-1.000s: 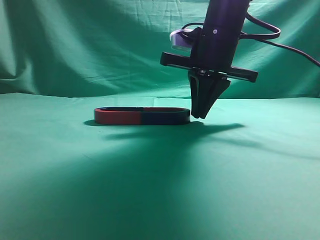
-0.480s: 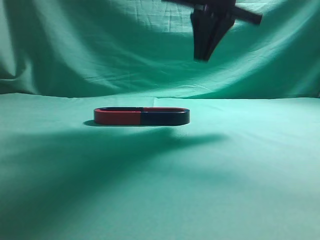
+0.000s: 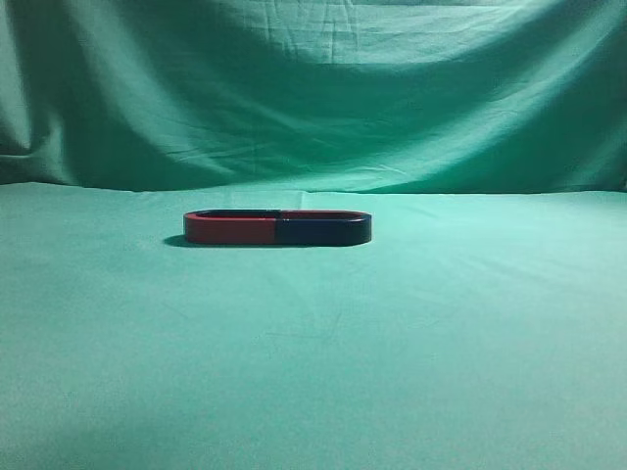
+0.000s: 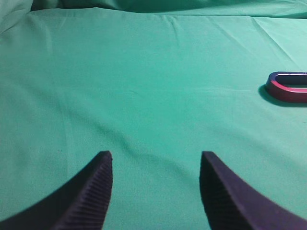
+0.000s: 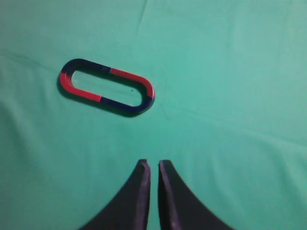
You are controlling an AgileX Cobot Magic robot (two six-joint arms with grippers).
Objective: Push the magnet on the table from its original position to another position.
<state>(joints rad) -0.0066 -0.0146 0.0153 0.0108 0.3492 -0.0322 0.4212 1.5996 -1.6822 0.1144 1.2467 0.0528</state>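
The right gripper (image 5: 153,165), fingers nearly together, has lifted clear of the magnet (image 3: 277,228), which lies flat mid-bench (image 3: 313,372). The push looks finished. The left gripper (image 4: 156,160) hangs apart, well away.

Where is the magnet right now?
The magnet lies flat on the green cloth, just left of centre in the exterior view, below the right tool, untouched.

From my console, neither arm appears in the exterior view. Left gripper (image 4: 156,165): jaws spread wide apart, ribbed inner pads (image 4: 98,191) facing each other, nothing between them. Right gripper (image 5: 153,168): dark fingers (image 5: 140,191) drawn nearly together, a thin slit between the tips, nothing held, camera pointing steeply downward.
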